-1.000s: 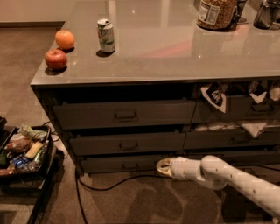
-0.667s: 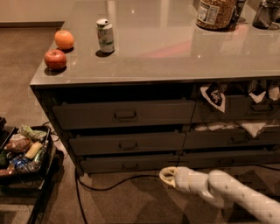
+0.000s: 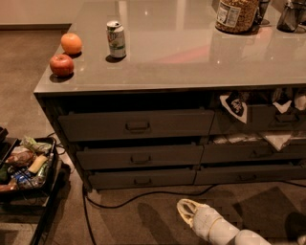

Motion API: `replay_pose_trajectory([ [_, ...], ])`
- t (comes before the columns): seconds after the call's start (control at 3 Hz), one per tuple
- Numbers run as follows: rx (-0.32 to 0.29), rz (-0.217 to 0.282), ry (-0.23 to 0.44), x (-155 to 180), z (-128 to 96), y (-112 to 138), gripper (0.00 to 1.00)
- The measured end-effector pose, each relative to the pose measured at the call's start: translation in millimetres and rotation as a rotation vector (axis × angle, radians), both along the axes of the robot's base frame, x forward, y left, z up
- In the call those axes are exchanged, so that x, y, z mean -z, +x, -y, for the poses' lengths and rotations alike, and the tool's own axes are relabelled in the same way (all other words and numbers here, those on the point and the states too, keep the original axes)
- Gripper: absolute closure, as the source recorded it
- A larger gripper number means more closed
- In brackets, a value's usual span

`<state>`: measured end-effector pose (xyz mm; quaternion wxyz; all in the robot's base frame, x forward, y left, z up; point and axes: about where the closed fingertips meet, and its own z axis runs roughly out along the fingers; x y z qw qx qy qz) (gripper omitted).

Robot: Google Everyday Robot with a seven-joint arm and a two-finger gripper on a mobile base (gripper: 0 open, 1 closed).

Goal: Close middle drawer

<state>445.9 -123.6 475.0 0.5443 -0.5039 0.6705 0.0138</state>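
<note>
The middle drawer (image 3: 139, 156) is the wide dark grey front in the left stack, between a taller-fronted drawer (image 3: 136, 125) above and a slimmer one (image 3: 141, 179) below. It has a small dark centred handle (image 3: 140, 159). A dark gap shows above its front, and its inner floor is hidden. My gripper (image 3: 185, 211) is pale and low over the floor, in front of and below the drawers, right of the stack's middle. It touches nothing, and its white arm (image 3: 224, 230) runs off to the lower right.
On the countertop (image 3: 191, 57) stand an apple (image 3: 61, 64), an orange (image 3: 71, 43), a soda can (image 3: 116, 39) and a jar (image 3: 236, 14). The right-hand drawers (image 3: 253, 153) have cloths hanging out. A black cart with snacks (image 3: 26, 165) stands at the left. A cable (image 3: 143, 195) lies on the floor.
My gripper has drawn back from the bottom of the drawer fronts, moving down towards the lower edge of the view. The drawers look unchanged.
</note>
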Motion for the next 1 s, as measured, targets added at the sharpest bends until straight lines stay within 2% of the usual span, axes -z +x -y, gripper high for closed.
replay_pose_trajectory([
  [0.33, 0.023, 0.013, 0.005, -8.4, -3.0, -7.1, 1.0],
  [0.67, 0.023, 0.013, 0.005, -8.4, -3.0, -7.0, 0.83],
  [1.0, 0.023, 0.013, 0.005, -8.4, -3.0, -7.0, 0.59],
])
